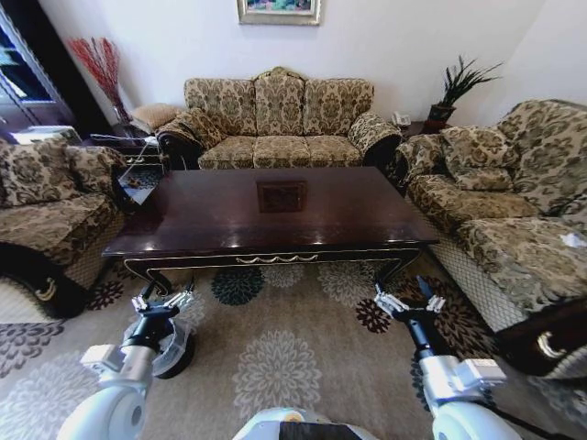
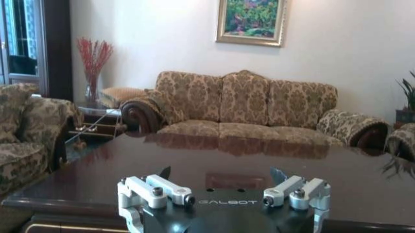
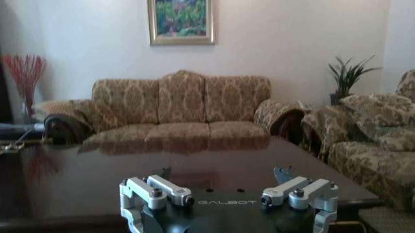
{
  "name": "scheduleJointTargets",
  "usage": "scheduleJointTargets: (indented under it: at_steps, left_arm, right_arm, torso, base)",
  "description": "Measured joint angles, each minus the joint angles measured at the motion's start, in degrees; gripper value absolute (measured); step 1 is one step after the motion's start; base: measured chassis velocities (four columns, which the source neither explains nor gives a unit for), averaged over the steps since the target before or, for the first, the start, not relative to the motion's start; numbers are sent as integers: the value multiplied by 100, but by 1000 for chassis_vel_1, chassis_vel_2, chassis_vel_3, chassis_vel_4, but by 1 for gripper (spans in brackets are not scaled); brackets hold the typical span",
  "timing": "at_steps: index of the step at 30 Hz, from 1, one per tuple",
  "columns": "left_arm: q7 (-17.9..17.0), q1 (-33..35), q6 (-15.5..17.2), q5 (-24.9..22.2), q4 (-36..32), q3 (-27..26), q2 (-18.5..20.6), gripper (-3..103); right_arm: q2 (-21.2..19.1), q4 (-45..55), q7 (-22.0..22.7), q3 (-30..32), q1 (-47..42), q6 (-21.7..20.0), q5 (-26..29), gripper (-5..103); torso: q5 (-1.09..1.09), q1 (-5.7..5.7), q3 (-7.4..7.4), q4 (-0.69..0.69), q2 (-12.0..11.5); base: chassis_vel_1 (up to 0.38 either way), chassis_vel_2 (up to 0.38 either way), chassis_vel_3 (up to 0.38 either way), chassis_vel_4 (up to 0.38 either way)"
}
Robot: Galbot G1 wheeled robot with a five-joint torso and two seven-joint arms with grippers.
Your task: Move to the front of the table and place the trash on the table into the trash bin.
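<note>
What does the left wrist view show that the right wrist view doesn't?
Left wrist alone: the left armchair, the dark cabinet and the open left gripper close up. Right wrist alone: the right sofa, the whole plant and the open right gripper close up. Both share: the table, the back sofa, the painting and the red twigs. Neither view has trash or a bin on that table.

"GALBOT" stands on the left pincer [image 2: 224, 180]; likewise the right pincer [image 3: 225, 179].
</note>
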Motion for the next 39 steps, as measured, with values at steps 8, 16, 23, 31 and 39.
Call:
scheduleJointTargets:
  at_steps: [8, 16, 23, 31, 39]
  left_arm:
    - [-19, -46, 90, -5, 37, 12, 93, 100]
    - [-148, -44, 130, -16, 54, 26, 97, 100]
    - [-155, -42, 132, -20, 53, 30, 97, 100]
    - [-157, -42, 133, -20, 53, 30, 97, 100]
    - [-157, -42, 133, -21, 53, 30, 96, 100]
  right_arm:
    - [-504, 16, 41, 339, -51, -200, 370, 100]
    - [-574, 16, 203, 261, -1, -112, 319, 100]
    - [-566, 12, 221, 246, 3, -102, 296, 100]
    - [-561, 7, 222, 245, 4, -95, 293, 100]
    - [-558, 4, 222, 246, 4, -91, 292, 100]
  torso:
    - [0, 0, 0, 0, 0]
    - [0, 0, 0, 1, 0]
    - [0, 0, 0, 1, 0]
    - [0, 0, 0, 1, 0]
    - [0, 0, 0, 0, 0]
  base:
    - [0, 0, 0, 0]
    - [0, 0, 0, 0]
    - [0, 0, 0, 0]
    - [0, 0, 0, 0]
    - [0, 0, 0, 0]
